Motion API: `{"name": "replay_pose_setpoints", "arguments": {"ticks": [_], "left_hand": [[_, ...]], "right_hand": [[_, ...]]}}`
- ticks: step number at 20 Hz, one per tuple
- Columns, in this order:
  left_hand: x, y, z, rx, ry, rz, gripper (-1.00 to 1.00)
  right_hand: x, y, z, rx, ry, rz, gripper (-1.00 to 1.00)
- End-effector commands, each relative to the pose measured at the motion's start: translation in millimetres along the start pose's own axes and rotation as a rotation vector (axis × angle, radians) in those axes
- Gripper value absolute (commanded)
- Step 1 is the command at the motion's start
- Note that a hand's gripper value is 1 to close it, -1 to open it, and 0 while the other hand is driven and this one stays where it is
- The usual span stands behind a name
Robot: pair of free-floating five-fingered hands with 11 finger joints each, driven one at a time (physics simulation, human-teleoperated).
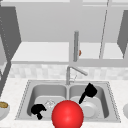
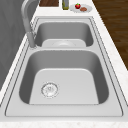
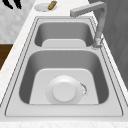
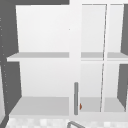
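over the double sink (image 1: 25, 100), seen from the front, a big red ball (image 1: 67, 114) sits at the near edge, cut off by the bottom of the frame and covering the divider between the two basins. left of it the left hand (image 1: 37, 110) is held up nearer the camera, in line with the left basin, fingers curled downward with nothing in them. the right hand (image 1: 89, 91) is also nearer the camera, in line with the right basin, one finger stretched down and left toward the ball in the picture; the white plate (image 1: 88, 108) is clear of it, and the ball hides the plate's left rim. the faucet (image 1: 72, 72) stands behind the divider. at the left edge a plate (image 1: 3, 110) with something brown on it is cut off by the frame. on the cabinet shelf a small orange thing (image 1: 80, 52) is mostly hidden behind the door edge. from the right side, dark fingertips (image 3: 12, 3) show at the top left corner, too cropped to say which hand.
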Motion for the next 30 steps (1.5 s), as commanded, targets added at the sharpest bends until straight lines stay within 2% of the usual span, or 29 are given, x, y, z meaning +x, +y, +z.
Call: {"name": "replay_pose_setpoints", "arguments": {"ticks": [1, 8, 13, 22, 27, 30], "left_hand": [[0, 0, 0, 0.0, 0.0, 0.0, 0.0], [0, 0, 0, 0.0, 0.0, 0.0, 0.0], [0, 0, 0, 0.0, 0.0, 0.0, 0.0], [0, 0, 0, 0.0, 0.0, 0.0, 0.0], [0, 0, 0, 0.0, 0.0, 0.0, 0.0], [0, 0, 0, 0.0, 0.0, 0.0, 0.0]], "right_hand": [[3, -10, 22, 0.015, 0.046, -0.094, -1.0], [8, -31, 71, 0.038, 0.068, -0.126, -1.0], [11, -49, 106, 0.03, 0.077, -0.165, -1.0], [21, -76, 164, 0.024, 0.097, -0.196, -1.0], [34, -91, 190, 0.006, 0.114, -0.209, -1.0], [45, -98, 195, -0.039, 0.127, -0.215, -1.0]]}}
